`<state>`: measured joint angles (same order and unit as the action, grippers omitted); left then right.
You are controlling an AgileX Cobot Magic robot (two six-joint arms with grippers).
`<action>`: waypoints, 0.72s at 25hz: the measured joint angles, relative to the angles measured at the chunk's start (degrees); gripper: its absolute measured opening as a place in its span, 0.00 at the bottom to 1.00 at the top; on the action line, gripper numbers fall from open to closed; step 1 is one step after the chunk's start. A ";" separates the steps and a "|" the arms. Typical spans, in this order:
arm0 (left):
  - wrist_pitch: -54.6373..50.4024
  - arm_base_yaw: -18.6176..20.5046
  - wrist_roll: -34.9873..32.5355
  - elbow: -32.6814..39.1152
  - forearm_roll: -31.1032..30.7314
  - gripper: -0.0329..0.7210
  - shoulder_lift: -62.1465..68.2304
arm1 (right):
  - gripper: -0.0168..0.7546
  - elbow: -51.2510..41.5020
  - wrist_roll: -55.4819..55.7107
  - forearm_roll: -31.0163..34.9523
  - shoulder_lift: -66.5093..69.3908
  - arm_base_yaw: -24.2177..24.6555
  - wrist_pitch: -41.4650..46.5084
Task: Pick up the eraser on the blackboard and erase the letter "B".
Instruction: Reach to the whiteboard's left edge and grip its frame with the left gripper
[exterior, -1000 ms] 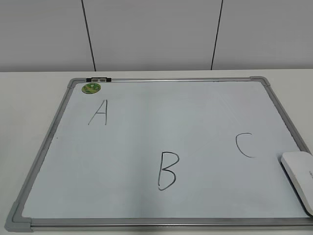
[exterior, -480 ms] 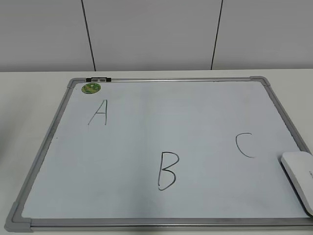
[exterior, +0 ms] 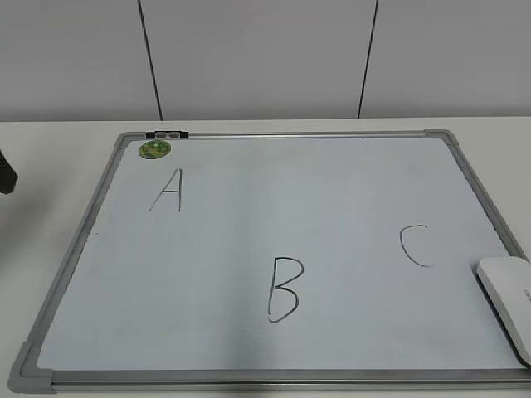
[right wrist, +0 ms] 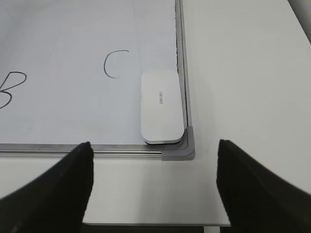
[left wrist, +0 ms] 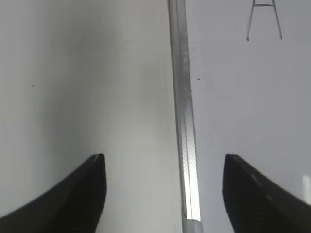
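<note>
Eraser (right wrist: 162, 107) lies flat in the board's (exterior: 332, 199) near-right corner, right edge against the frame. Its long axis runs near-far, roughly in line with the right wrist view. The right gripper (right wrist: 154, 187) hangs off the board just nearer than that corner, fingers spread wide and empty. The eraser sits ahead of the gap and about centred in it, so it looks like a straight reach forward and down. The spread seems enough to take the eraser across its short side.

The left gripper (left wrist: 163, 189) is also wide open and empty, straddling the board's left frame, with the A (left wrist: 264, 19) further ahead of it. In the exterior view a dark bit at the far-left edge is probably that arm, too cropped to be sure. The right arm is clearly nearer the eraser.

B (exterior: 284, 288) sits near-centre on the board, left of the eraser; C (exterior: 414, 245) lies between them, slightly farther back. A wipe at B would have to stay clear of C. Green magnet (exterior: 154, 149) is at the far-left corner, well apart.

The board lies flat on a white table (exterior: 50, 137). Plain panelled wall behind.
</note>
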<state>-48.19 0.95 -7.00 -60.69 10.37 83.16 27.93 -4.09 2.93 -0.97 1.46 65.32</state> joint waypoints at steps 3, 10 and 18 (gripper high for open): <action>0.96 0.00 -1.52 -0.92 2.46 0.77 4.77 | 0.78 0.00 0.00 0.00 0.00 0.00 0.00; 5.92 -3.06 -2.12 -2.42 3.07 0.77 14.53 | 0.78 0.00 0.00 0.00 0.00 0.00 0.00; 4.13 -5.66 -2.22 -11.21 3.54 0.68 25.43 | 0.78 0.00 0.00 0.00 0.00 0.00 0.00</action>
<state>-44.06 -4.71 -9.21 -71.90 13.91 108.59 27.93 -4.09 2.93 -0.97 1.46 65.32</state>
